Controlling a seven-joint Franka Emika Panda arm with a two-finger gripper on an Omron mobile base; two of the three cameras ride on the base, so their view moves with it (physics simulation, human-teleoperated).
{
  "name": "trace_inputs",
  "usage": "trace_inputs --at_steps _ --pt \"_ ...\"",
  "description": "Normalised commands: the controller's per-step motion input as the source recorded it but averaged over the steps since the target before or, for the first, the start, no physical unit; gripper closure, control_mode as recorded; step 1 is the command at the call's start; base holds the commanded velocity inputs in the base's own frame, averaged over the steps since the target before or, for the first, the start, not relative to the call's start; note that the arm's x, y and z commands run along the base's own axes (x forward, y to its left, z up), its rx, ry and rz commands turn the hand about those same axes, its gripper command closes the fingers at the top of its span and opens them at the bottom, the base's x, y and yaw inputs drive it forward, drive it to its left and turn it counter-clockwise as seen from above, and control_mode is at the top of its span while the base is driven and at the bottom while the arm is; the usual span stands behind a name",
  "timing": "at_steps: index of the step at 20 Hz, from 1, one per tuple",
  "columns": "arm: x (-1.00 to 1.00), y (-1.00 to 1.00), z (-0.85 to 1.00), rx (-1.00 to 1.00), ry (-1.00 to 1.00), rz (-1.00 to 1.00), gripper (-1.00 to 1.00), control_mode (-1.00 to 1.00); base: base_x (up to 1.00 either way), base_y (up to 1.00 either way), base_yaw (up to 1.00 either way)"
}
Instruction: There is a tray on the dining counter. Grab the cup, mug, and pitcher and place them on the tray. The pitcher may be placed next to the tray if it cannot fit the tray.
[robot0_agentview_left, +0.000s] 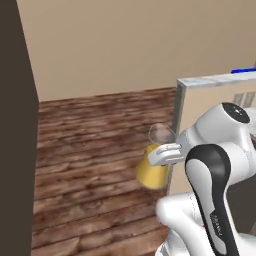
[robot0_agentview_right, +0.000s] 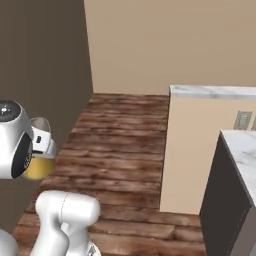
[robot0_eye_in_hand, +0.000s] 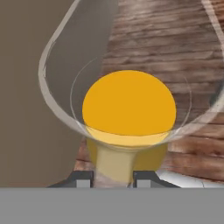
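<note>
My gripper (robot0_agentview_left: 167, 154) is shut on the pitcher (robot0_agentview_left: 152, 170), a clear glass vessel with orange-yellow liquid, and holds it in the air above the wooden floor. The hand view looks down into the pitcher (robot0_eye_in_hand: 129, 103), with its neck between my fingertips (robot0_eye_in_hand: 83, 179). From the right, the pitcher (robot0_agentview_right: 39, 167) hangs beside the arm's white wrist. A sliver of the blue tray (robot0_agentview_left: 244, 70) lies on the dining counter (robot0_agentview_left: 210, 81) at the far upper right. The cup and the mug are out of view.
The dining counter's beige end panel (robot0_agentview_left: 200, 107) stands just right of the pitcher. A dark wall (robot0_agentview_left: 17, 150) closes the left side. Brown plank floor (robot0_agentview_left: 90, 150) spreads between them. Another marble top with a dark side (robot0_agentview_right: 242, 150) sits at the right.
</note>
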Motion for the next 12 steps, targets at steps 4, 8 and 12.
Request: trace_inputs --at_steps 4,8,12 --pt "0.00 0.00 0.00 0.00 0.00 0.00 1.00 1.00 1.00 0.09 -0.06" --pt "0.00 0.00 0.00 0.00 0.00 0.00 1.00 1.00 1.00 0.01 -0.07" --pt "0.00 0.00 0.00 0.00 0.00 0.00 1.00 1.00 1.00 0.00 -0.07"
